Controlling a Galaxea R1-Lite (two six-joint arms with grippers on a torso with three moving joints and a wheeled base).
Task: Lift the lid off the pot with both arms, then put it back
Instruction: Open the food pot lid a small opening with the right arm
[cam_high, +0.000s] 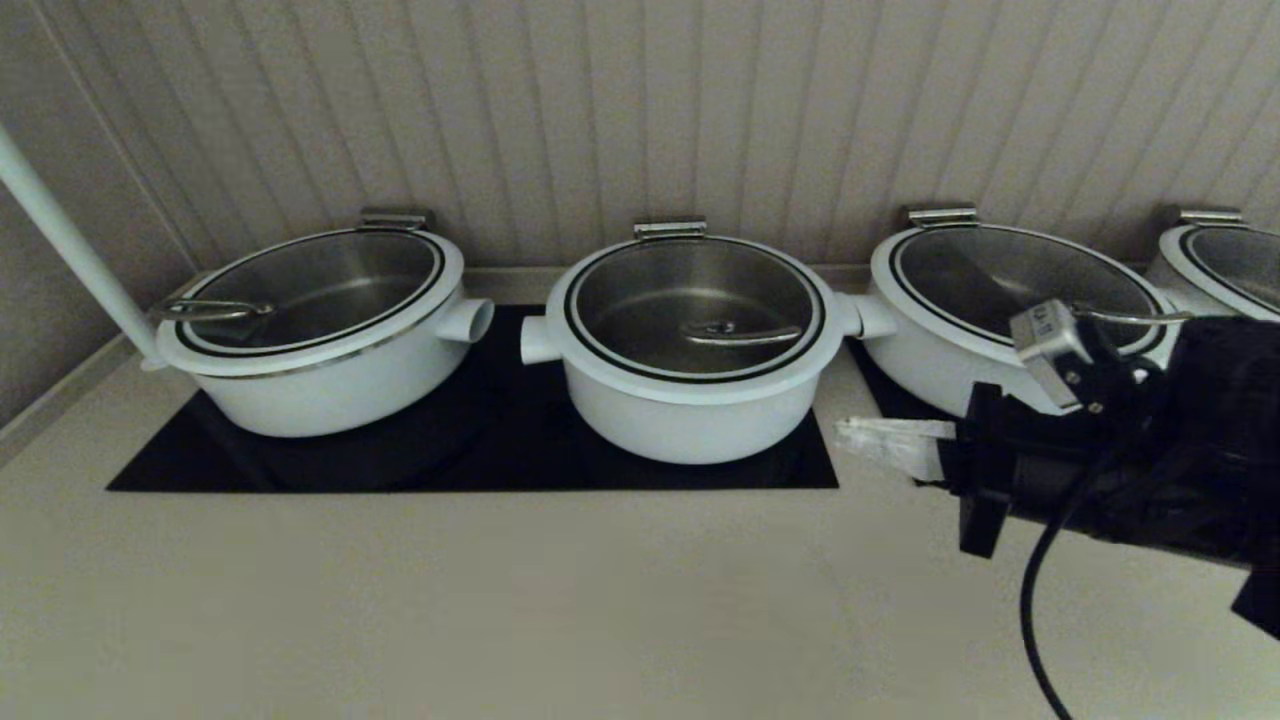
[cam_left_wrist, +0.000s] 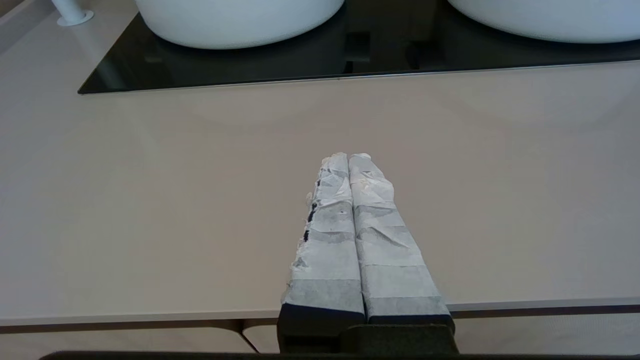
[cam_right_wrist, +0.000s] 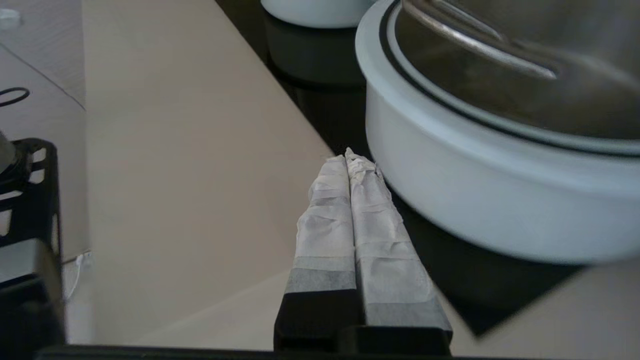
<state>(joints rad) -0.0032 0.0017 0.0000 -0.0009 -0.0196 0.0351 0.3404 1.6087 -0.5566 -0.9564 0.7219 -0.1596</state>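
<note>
The pot (cam_high: 690, 415) is the middle one, white with a stub on each side, standing on the black cooktop (cam_high: 480, 440). The lid (cam_high: 693, 300) lies shut on it, its steel bar handle (cam_high: 742, 333) broadside and its hinge bracket (cam_high: 669, 229) at the back. My right gripper (cam_high: 845, 432) is shut and empty, just right of the pot near the cooktop's front right corner. In the right wrist view it (cam_right_wrist: 350, 157) sits beside the pot wall (cam_right_wrist: 480, 200), under the lid (cam_right_wrist: 525, 85). My left gripper (cam_left_wrist: 348, 157) is shut and empty over the counter in front of the cooktop (cam_left_wrist: 350, 55), outside the head view.
A like pot stands to the left (cam_high: 320, 370), another to the right (cam_high: 960, 340), partly behind my right arm (cam_high: 1150, 480), and a further one at the far right edge (cam_high: 1225, 260). A white pole (cam_high: 70, 250) rises at the left. The beige counter (cam_high: 500, 600) stretches in front.
</note>
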